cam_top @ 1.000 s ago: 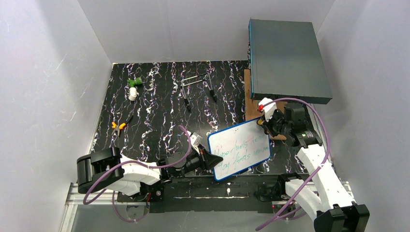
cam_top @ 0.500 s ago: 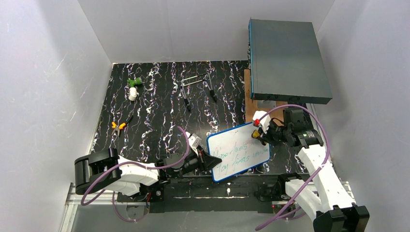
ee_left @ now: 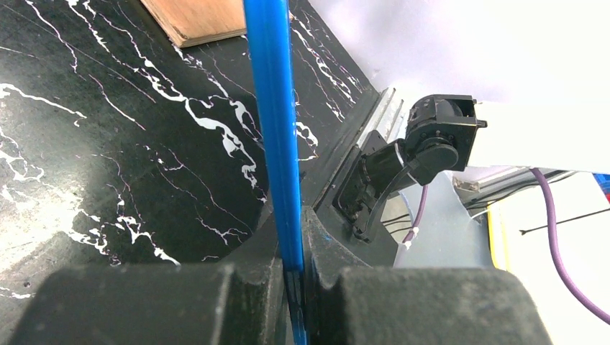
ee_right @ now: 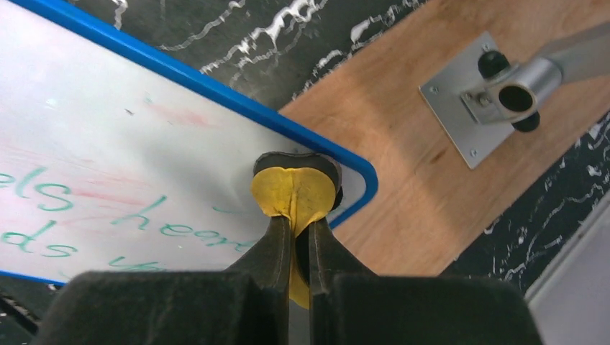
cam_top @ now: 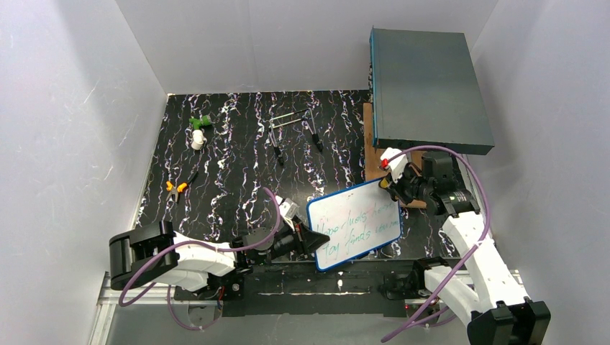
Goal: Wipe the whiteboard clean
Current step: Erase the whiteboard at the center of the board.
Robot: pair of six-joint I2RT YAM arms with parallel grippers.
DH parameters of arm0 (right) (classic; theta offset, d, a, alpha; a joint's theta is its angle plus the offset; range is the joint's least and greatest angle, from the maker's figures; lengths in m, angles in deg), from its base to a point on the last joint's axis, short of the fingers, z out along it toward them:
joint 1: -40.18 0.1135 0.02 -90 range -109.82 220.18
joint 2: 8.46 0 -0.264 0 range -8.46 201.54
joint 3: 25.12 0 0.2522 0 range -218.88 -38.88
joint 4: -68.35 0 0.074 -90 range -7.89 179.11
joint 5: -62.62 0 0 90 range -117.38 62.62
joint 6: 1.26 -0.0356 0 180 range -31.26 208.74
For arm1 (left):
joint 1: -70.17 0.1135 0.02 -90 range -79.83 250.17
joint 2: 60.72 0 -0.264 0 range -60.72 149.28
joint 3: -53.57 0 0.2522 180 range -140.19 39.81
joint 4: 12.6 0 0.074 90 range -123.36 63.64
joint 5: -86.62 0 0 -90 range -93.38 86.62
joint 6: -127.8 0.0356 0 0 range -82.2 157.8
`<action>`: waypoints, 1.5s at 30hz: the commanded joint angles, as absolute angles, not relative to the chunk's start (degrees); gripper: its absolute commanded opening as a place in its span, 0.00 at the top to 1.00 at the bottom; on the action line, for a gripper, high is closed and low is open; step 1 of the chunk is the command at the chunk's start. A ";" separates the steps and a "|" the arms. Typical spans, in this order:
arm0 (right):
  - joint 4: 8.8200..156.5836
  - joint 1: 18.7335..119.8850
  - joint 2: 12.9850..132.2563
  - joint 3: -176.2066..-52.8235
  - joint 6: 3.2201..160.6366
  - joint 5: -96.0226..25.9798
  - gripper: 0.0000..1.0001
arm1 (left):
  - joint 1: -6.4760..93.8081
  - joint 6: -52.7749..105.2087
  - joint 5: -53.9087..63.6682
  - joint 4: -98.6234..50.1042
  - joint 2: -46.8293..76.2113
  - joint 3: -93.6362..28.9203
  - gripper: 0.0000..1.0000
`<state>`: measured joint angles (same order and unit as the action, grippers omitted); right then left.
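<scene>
Both closed: my left gripper (ee_left: 291, 244) clamps the whiteboard (cam_top: 356, 223) edge, lower centre of top view; my right gripper (ee_right: 295, 230) pinches a yellow pad (ee_right: 293, 190) on its corner. Hard wiping may pivot the board loose.

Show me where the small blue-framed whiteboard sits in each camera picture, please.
Top external: the whiteboard is at lower centre, between the two arms.
Left wrist: only its blue edge shows, a vertical strip pinched by the left gripper.
Right wrist: its white face fills the left; the right gripper holds a yellow pad at its corner.
Shared landmark: the wooden board, seen in all three.
</scene>
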<state>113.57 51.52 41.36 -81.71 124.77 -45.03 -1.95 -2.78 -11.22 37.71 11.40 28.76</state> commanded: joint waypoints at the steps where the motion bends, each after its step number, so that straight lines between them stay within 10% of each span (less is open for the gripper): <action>1: 110.20 51.26 42.59 -77.37 127.90 -34.21 0.99 | -3.05 0.75 -5.84 40.79 8.27 28.80 1.00; 14: 126.99 51.70 37.74 -78.24 140.63 -64.39 0.99 | -3.10 0.80 -6.20 40.81 8.27 29.10 1.00; 34: 101.46 51.61 39.18 -79.38 116.53 -33.43 0.99 | -3.03 0.51 -4.79 40.82 8.97 28.45 1.00; 45: 110.13 51.72 40.71 -83.20 113.95 -60.95 0.99 | -3.05 0.35 -4.27 41.72 10.68 27.82 1.00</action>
<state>109.20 51.14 40.20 -80.16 115.46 -47.04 -1.95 -1.86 -11.94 37.47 10.24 29.70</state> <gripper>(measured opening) 0.086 0.050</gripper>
